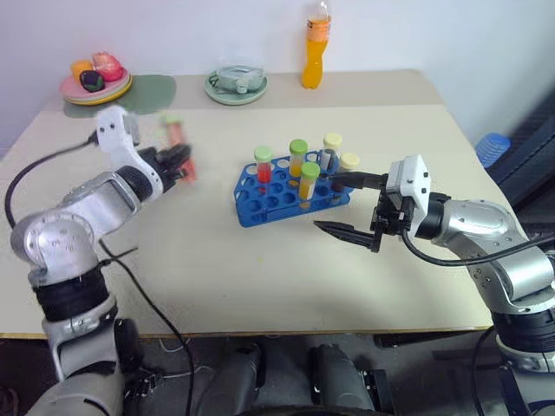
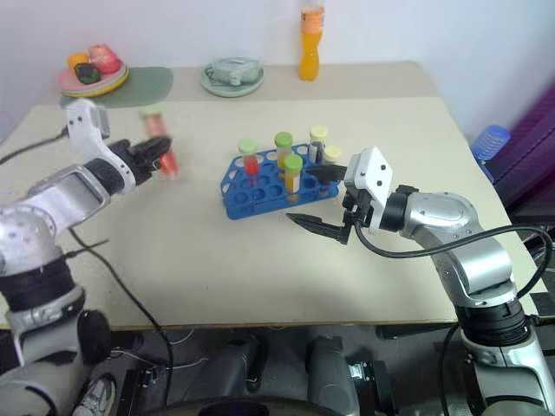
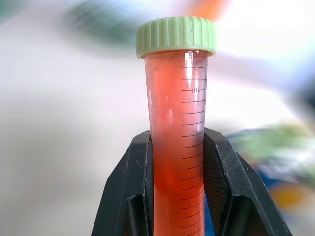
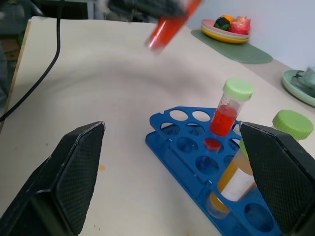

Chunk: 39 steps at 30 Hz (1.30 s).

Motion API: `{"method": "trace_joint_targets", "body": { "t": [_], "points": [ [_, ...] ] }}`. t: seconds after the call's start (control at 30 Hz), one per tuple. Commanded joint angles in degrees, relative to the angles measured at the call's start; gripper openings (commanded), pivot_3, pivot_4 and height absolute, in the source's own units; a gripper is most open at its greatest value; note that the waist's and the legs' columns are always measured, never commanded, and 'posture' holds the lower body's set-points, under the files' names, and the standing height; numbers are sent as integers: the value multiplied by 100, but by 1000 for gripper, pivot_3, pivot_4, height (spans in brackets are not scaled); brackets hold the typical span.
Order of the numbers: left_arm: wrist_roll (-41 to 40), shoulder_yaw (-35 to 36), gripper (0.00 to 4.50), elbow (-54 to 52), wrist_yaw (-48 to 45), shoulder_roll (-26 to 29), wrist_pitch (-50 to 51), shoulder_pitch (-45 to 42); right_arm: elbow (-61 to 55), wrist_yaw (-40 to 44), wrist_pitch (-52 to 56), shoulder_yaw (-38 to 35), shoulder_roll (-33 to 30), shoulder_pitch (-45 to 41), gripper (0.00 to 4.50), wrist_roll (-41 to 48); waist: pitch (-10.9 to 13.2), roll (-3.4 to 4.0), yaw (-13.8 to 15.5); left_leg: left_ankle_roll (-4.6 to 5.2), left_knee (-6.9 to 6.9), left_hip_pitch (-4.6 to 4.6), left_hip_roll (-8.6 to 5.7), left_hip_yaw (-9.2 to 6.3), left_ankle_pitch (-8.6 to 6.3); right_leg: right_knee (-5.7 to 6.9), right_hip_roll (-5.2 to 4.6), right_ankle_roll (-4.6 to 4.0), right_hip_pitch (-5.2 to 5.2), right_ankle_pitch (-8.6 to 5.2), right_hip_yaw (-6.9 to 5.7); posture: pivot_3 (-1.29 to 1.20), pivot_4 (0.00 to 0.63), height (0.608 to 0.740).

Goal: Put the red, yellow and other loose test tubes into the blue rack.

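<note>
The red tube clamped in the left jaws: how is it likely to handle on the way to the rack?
The red tube looks like rigid clear plastic, so it should stay stiff. Its smooth round wall might slip or swivel between the jaws of the left gripper, which hold only its lower part. It is nearly full of liquid, so probably weighty for its size; the green cap looks closed, so spilling seems unlikely.

You get bright, even light on the table with soft shadows. The left gripper and its tube smear in the head views; the wrist view's background blurs.
</note>
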Motion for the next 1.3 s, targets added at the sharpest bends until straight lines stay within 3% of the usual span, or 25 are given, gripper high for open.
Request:
{"method": "trace_joint_targets", "body": {
  "t": [0.03,0.13,0.27,0.4,0.53,0.7,0.87,1.07,1.3],
  "points": [
    [428,-439,742,-123,-1671,-99,-1497,297,-382,-337,85,-333,57,284,4500,53,1,-1,-1,14,0,0,0,0,-8,-4,0,-1,1,0,0,0,150,740],
    [989,-949,742,137,-2713,-141,-2499,537,-597,-587,141,-453,88,607,4500,41,1,-2,-5,33,0,-2,0,0,-19,-12,-1,-1,1,0,1,0,150,740],
    [1976,-1588,742,1317,-3768,-531,-4337,589,-945,-1032,74,-650,241,1297,4500,-101,0,-1,5,36,-1,-1,0,1,-21,-15,-2,-1,3,0,1,0,150,740],
    [2464,-1752,742,2771,-4422,-1008,-5816,313,-1137,-1475,-60,-788,455,1899,4500,-356,1,-2,-3,56,4,-2,0,0,-32,-17,-2,0,5,0,0,0,150,740],
    [2591,-1633,742,4145,-4717,-1424,-6599,-161,-1226,-1859,-168,-869,656,2357,4500,-665,2,-3,-4,57,6,-2,0,-1,-33,-16,-1,1,5,1,-3,0,150,740],
    [2807,-1554,742,5689,-4894,-1722,-7231,-905,-1577,-2120,-228,-1034,862,2970,4500,-759,3,-5,-11,59,10,-2,-1,-3,-33,-13,0,5,6,2,-5,0,150,740],
    [2965,-1587,742,6586,-5322,-1785,-7566,-1336,-2009,-2265,-251,-1214,938,3611,4500,-791,2,-4,-10,62,11,-2,-2,-2,-35,-12,2,10,5,3,-8,0,150,740],
    [3052,-1644,742,6783,-5724,-1787,-7483,-1509,-2267,-2504,-351,-1207,1079,3956,4500,-989,2,-5,-14,63,18,-1,-2,-3,-35,-12,3,14,10,5,-10,0,150,740],
    [3203,-1644,742,6794,-5929,-1684,-7366,-1546,-2346,-2714,-265,-1036,1191,3718,4500,-1086,2,-4,-13,63,19,0,-2,-3,-35,-10,4,14,10,5,-10,0,150,740]
  ]
}}
